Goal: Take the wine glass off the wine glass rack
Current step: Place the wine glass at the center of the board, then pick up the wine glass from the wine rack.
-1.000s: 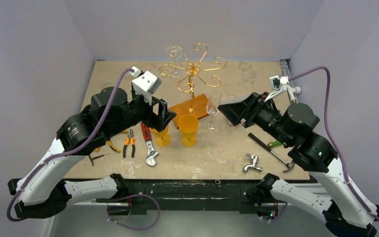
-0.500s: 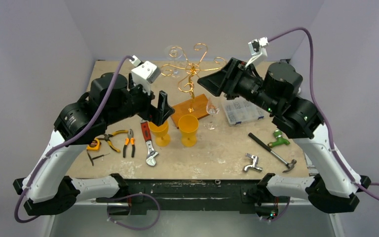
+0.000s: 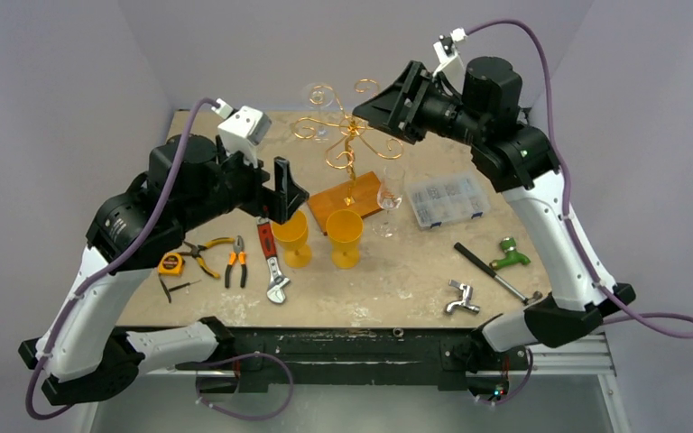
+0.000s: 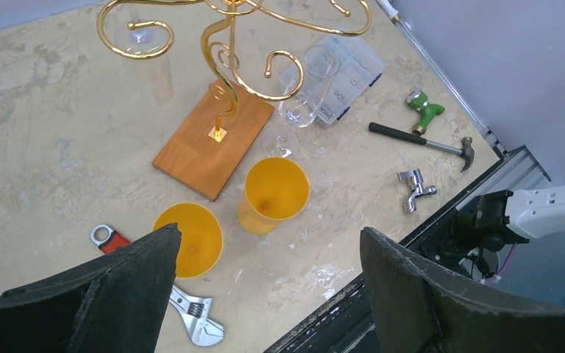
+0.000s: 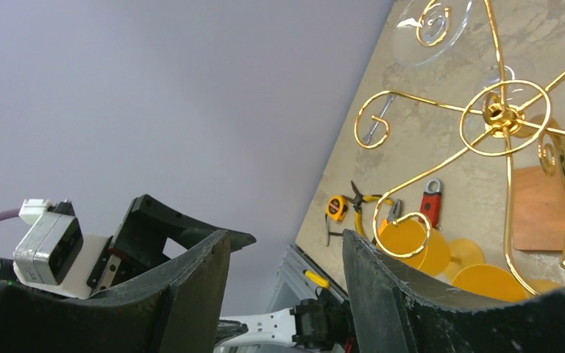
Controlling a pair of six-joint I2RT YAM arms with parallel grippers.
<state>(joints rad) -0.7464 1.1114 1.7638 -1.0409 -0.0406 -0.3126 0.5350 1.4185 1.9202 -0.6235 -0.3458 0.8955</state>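
The golden wine glass rack [image 3: 352, 135] stands on its wooden base [image 3: 347, 200] at the table's middle back. A clear wine glass [image 3: 316, 97] hangs upside down from a far-left spiral arm; its foot [image 5: 430, 22] shows in the right wrist view and again as the foot [image 4: 143, 40] in the left wrist view. A second wine glass [image 3: 388, 194] stands on the table right of the base. My right gripper [image 3: 374, 108] is open and level with the rack's top, just right of it, holding nothing. My left gripper [image 3: 287, 194] is open above the yellow cups, left of the base.
Two yellow cups [image 3: 293, 236] [image 3: 345, 236] stand in front of the base. A red-handled wrench [image 3: 273, 262], pliers [image 3: 235, 262] and a tape measure [image 3: 170, 263] lie at the left. A clear organiser box [image 3: 440, 197], hammer [image 3: 496, 275], green tap [image 3: 510, 253] and metal tap [image 3: 460, 298] lie at the right.
My right arm has risen from beside the standing glass to the rack's top, uncovering the organiser box. My left arm lifted and drew back a little, its jaws wider.
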